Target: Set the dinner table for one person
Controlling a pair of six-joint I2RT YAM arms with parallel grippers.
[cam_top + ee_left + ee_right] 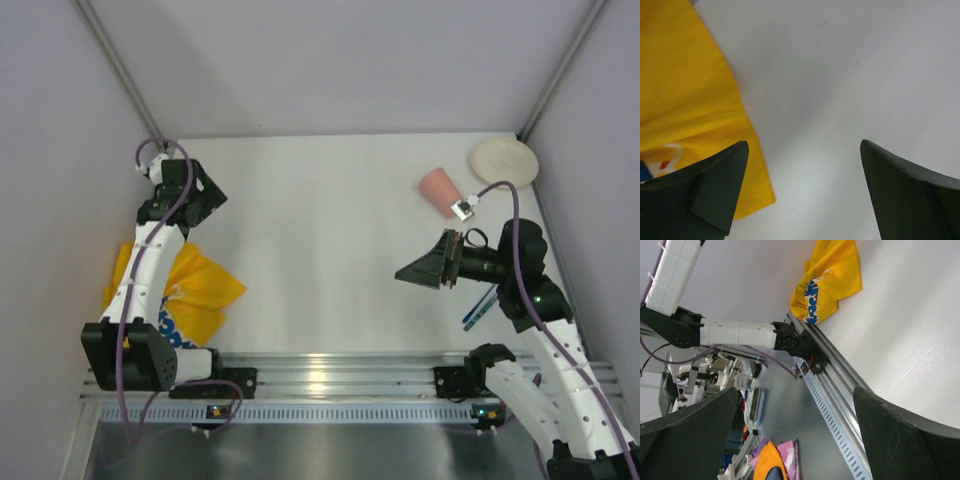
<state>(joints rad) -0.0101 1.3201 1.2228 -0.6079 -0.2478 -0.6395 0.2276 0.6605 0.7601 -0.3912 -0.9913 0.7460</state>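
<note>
While my left arm stands folded along the left side of the dinner table, its upper link climbs from the near-left base toward the far left, and the wrist bends over at the top so that the left gripper points down at the surface. Its jaws are spread wide; the left wrist view shows bare white tabletop between them. The left finger hangs over the edge of the yellow placemat, which lies crumpled at the near-left of the table, partly under the arm, with blue print showing on one fold. A metal rail runs along the near edge between my two bases.

The dinner table itself fills the middle of the scene, flat and white, from the rail to the far wall.

On the right, my right arm rises from the near-right base to a raised elbow, and the forearm turns level and points left. The right gripper is held above the table, jaws wide apart, facing the placemat and the rail. A pink cup, apparently tipped on its side, lies far right. A white plate sits in the far-right corner, near the cup but apart from it. A thin blue item, too small to identify, lies just beside the right arm.
</note>
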